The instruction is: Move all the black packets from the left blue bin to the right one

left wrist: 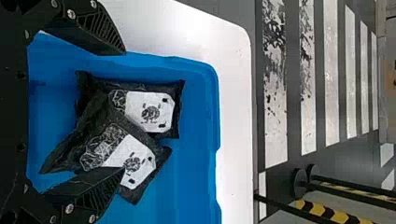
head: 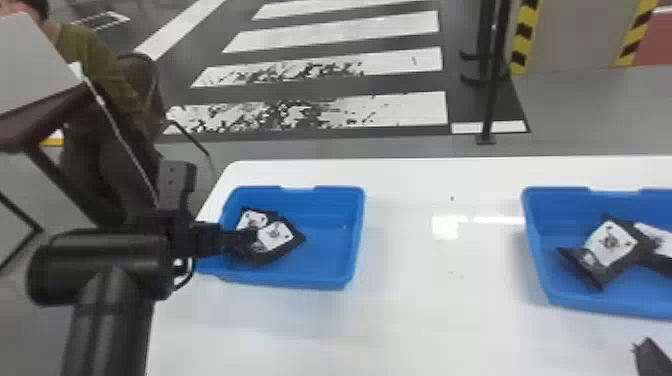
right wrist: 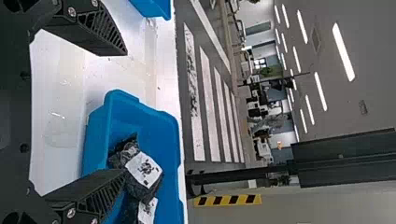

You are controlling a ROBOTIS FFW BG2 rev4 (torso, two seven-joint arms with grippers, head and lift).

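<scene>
White labels [left wrist: 150, 112] on the black packets [left wrist: 92, 111] bear dark printed marks, none readable as words or numbers.

Two black packets [head: 275, 239], white labels [left wrist: 150, 112] up, overlapping in left blue bin [head: 325, 240], more packets [head: 609, 245] in right bin [head: 539, 250]

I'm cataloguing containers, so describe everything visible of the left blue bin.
The left blue bin is open-topped and roughly rectangular, apparently plastic, with a shallow dip in its far rim. It sits upright on the white table near its left edge. Two black packets lie overlapping inside; the open left claw is over its left side.
</scene>
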